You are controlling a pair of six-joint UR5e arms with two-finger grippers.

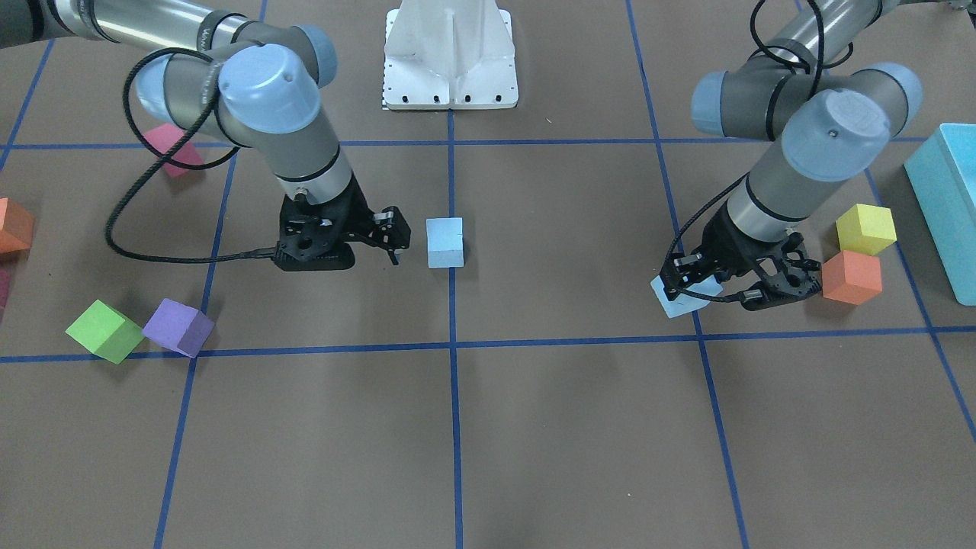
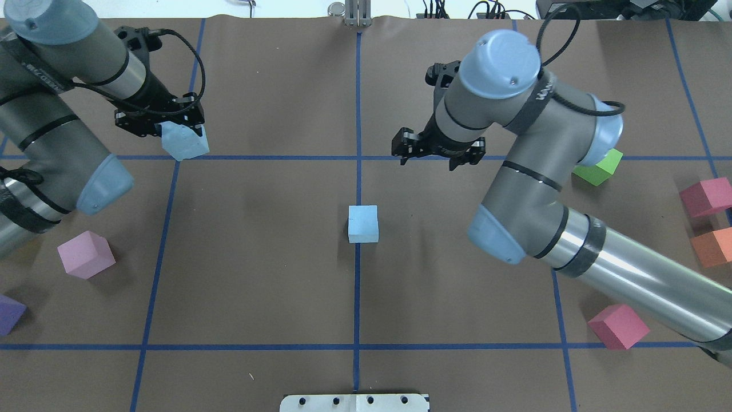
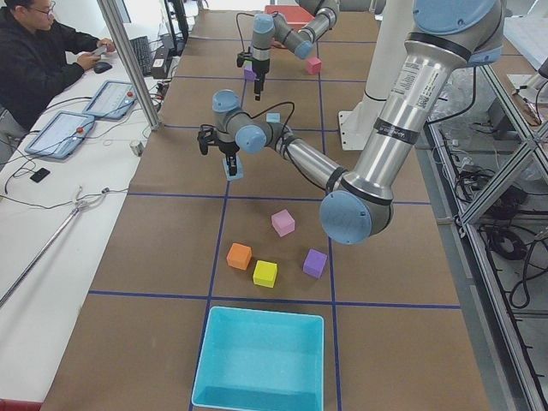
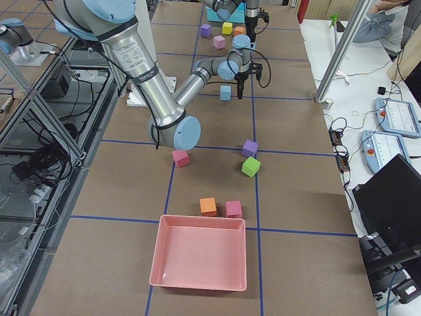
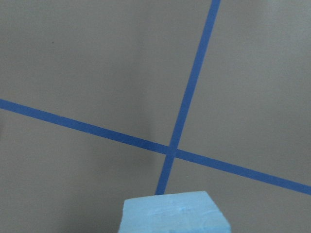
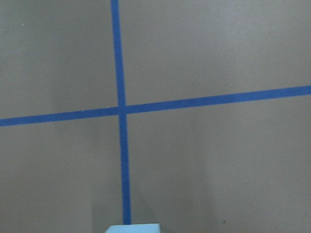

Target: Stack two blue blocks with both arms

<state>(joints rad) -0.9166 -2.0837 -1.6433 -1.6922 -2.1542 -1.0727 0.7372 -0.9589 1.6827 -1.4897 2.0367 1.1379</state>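
Observation:
One pale blue block (image 2: pixel 363 224) sits on the table's centre line, also in the front view (image 1: pixel 445 242). My right gripper (image 2: pixel 436 160) hovers beyond it, open and empty; in the front view the gripper (image 1: pixel 393 245) is just beside the block and apart from it. The block's top edge shows at the bottom of the right wrist view (image 6: pixel 133 228). My left gripper (image 2: pixel 180 136) is shut on the second blue block (image 2: pixel 186 146), tilted and held a little above the table at the far left. That block also shows in the front view (image 1: pixel 677 305) and the left wrist view (image 5: pixel 172 213).
An orange cube (image 1: pixel 852 277), a yellow cube (image 1: pixel 865 229) and the turquoise box (image 1: pixel 945 198) lie close to my left gripper. Green (image 1: pixel 104 329), purple (image 1: pixel 179 326) and pink (image 1: pixel 174 149) cubes lie on my right arm's side. The white pedestal (image 1: pixel 450 53) stands at the robot's edge.

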